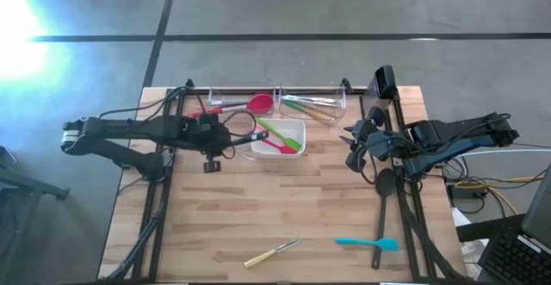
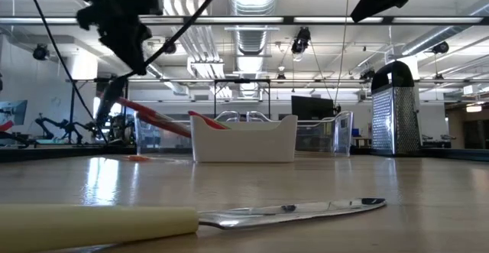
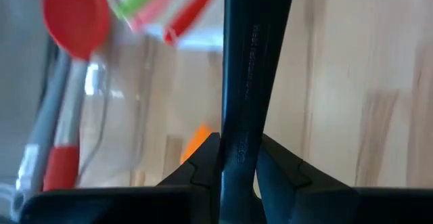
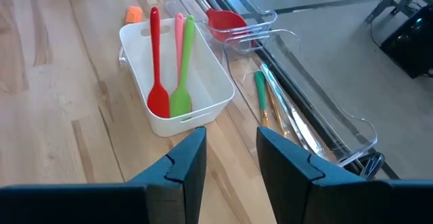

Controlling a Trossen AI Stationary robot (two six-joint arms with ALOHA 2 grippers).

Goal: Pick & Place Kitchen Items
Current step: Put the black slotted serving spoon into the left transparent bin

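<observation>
Pale wood-plank table; glossy white dish

The high camera looked straight down on the whole desk; the low one sat at desk level, facing the room. Both wrist cameras looked closely past their tools, sharing the white dish

A dish sits mid-desk toward the back with three utensils lying in it. Behind it two bins stand side by side along the desk's back edge, each with utensils inside. Near the front edge lie a knife and, to its right, a spatula. A ladle lies along the right edge. A grater stands at the back right corner.
</observation>
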